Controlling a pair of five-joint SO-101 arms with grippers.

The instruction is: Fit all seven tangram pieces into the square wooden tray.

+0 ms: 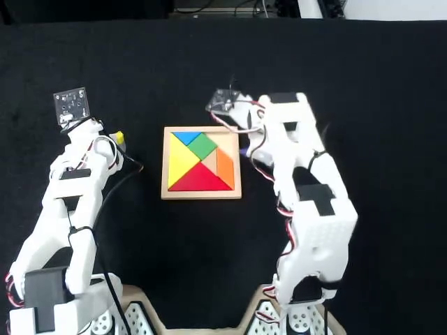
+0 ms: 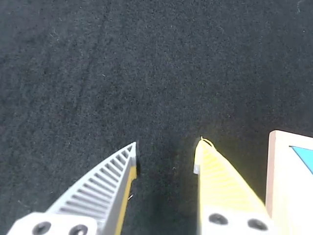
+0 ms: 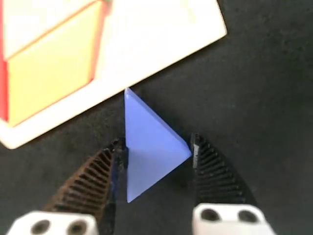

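The square wooden tray lies mid-table holding blue, green, yellow, red and orange pieces. A small violet triangle is held just outside the tray's rim, beside the orange piece. My right gripper is shut on this triangle, one finger against its long edge and the other at its tip. In the high view that gripper sits at the tray's right edge. My left gripper hangs open and holds nothing, just left of the tray's corner.
Black cloth covers the whole table. The left arm stands to the left of the tray and the right arm to its right. Both arm bases sit at the front edge.
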